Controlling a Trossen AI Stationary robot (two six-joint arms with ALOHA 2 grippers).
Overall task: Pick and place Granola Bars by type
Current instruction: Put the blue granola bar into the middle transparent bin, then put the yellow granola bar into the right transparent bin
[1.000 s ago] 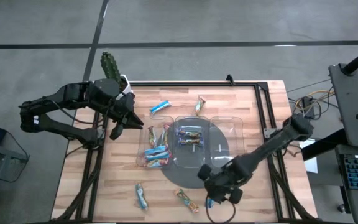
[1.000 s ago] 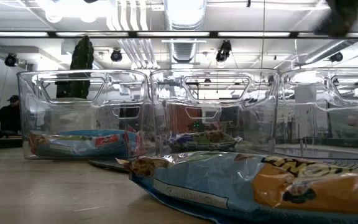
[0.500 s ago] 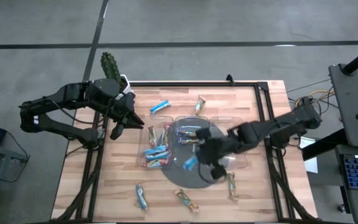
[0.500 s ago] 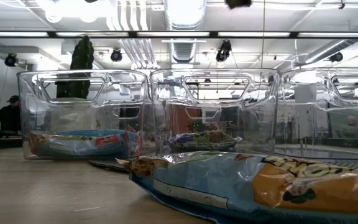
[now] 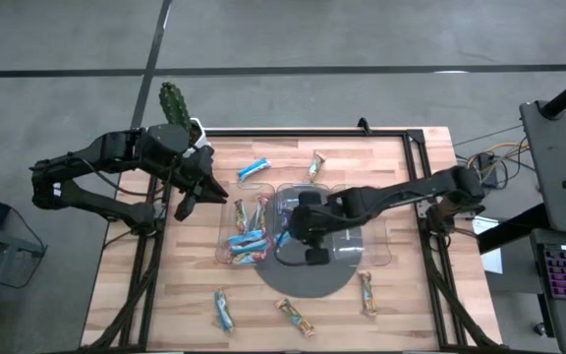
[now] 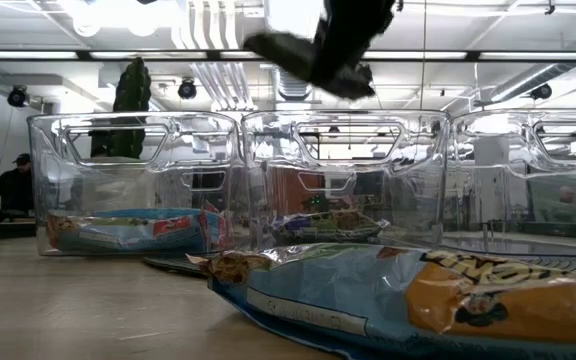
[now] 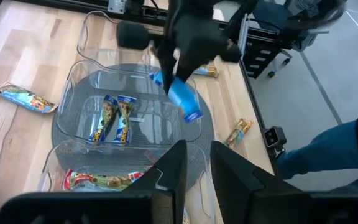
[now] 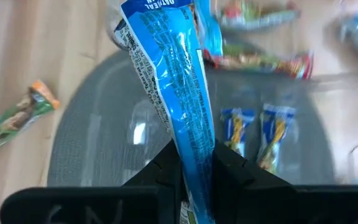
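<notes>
Above the clear tray [image 5: 376,202], the right gripper [image 5: 285,236] grips a blue bar [image 8: 173,93]; left gripper [image 5: 187,202] seemingly closed.

Blue bar [image 8: 173,93] lower end behind fingers [image 8: 229,171].

Grey floor [image 5: 362,34] surrounds the table; ceiling lights [image 6: 298,15] glow overhead.

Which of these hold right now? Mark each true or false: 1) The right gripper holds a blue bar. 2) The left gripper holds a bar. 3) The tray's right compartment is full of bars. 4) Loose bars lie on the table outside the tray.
1) True: the right gripper is shut on a blue bar.
2) False: the left gripper waits empty beside the tray.
3) False: that compartment looks empty.
4) True, for example one bar near the table's front edge.
</notes>
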